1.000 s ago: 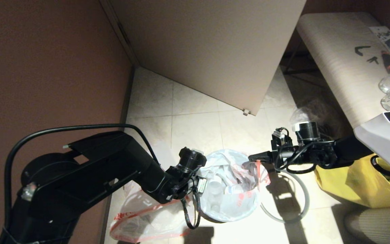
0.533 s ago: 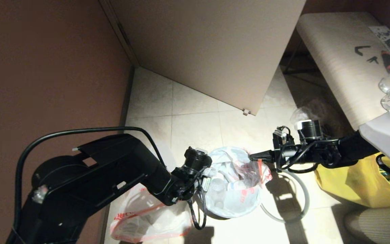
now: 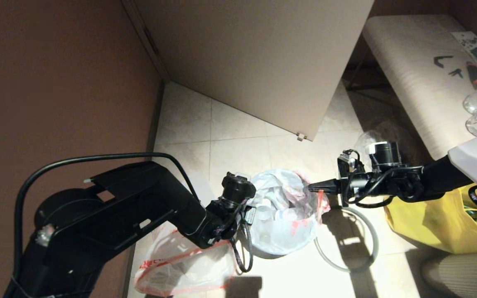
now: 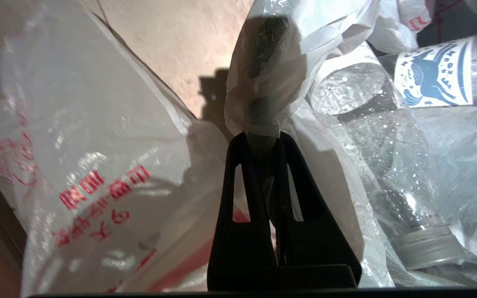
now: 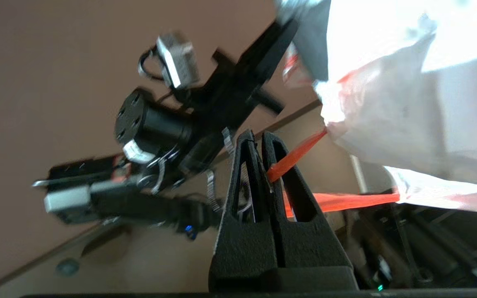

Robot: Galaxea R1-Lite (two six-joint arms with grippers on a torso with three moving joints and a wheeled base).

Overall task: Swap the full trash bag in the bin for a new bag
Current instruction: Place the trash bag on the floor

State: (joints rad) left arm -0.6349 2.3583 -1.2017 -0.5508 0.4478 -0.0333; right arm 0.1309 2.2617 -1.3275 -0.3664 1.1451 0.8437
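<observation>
Bag: full trash bag (image 3: 282, 217) bulges with bottles at floor centre.
Left gripper (image 4: 259, 138): clamped on its film at 9 o'clock.
Right gripper (image 5: 259, 140): pinching its red-orange hem at 3 o'clock.
Hoop (image 3: 346, 240): probably the bin's rim, at 4 o'clock.
New bag (image 3: 180, 269): slack at 7 o'clock.

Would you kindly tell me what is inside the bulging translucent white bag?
Through the full trash bag's film: clear plastic bottles, one with a blue-printed label, and cups. Deeper contents are covered.
</observation>
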